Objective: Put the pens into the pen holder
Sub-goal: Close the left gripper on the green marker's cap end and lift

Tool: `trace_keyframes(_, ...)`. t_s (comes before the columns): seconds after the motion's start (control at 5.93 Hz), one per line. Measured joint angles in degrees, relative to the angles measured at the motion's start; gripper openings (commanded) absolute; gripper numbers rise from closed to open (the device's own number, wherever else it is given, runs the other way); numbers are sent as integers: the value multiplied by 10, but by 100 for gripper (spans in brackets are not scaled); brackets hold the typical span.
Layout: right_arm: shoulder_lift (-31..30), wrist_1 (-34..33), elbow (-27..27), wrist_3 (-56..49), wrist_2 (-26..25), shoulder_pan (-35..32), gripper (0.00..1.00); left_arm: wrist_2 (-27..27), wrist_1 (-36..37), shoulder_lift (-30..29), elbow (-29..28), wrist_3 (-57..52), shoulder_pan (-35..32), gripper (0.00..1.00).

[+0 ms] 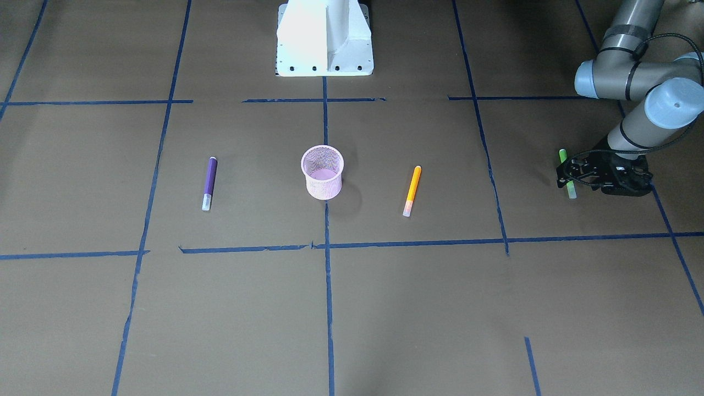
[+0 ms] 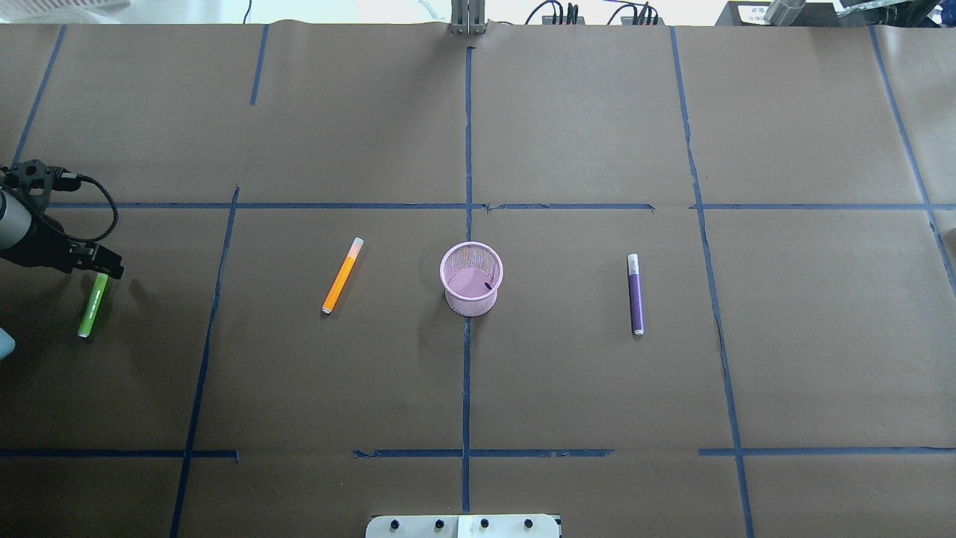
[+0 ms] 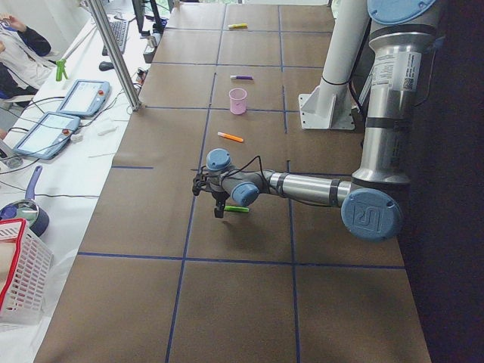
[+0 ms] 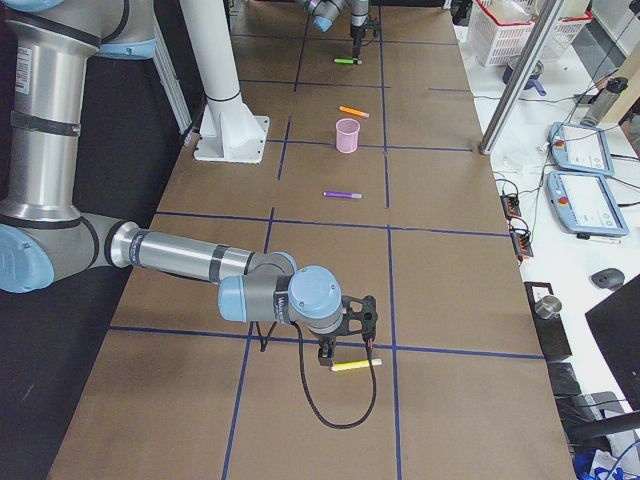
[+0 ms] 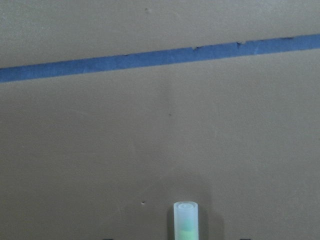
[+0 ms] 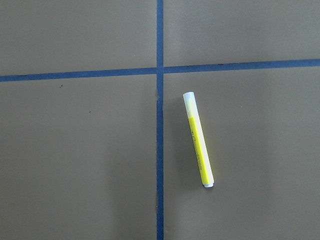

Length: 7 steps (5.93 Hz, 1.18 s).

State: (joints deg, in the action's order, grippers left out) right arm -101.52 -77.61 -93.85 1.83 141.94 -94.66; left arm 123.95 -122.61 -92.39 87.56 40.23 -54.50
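The pink mesh pen holder (image 1: 323, 188) stands upright mid-table, and no pen shows in it (image 2: 470, 305). An orange pen (image 1: 412, 191) and a purple pen (image 1: 209, 183) lie on either side of it. My left gripper (image 1: 567, 177) is low over the green pen (image 2: 93, 305), open, with a finger on each side near the cap end. The cap (image 5: 186, 220) pokes out in the left wrist view. The yellow pen (image 6: 198, 140) lies flat under my right gripper (image 4: 345, 345). That gripper is open.
The white robot base (image 1: 324, 38) stands at the table's back centre. Blue tape lines (image 2: 467, 373) grid the brown paper. A side table with tablets (image 3: 76, 98) and a white basket (image 3: 19, 272) runs along the operators' edge.
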Motion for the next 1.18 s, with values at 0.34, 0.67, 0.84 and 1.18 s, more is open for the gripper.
trace_keyframes(0.34,0,0,1,0,0,0,100,0,0,0,2,1,3,85)
trace_keyframes(0.67,0,0,2,0,0,0,100,0,0,0,2,1,12,72)
trace_keyframes(0.84,0,0,2,0,0,0,100,0,0,1,2,1,16,68)
trace_keyframes(1.18,0,0,2,0,0,0,100,0,0,5,3,-2,17,38)
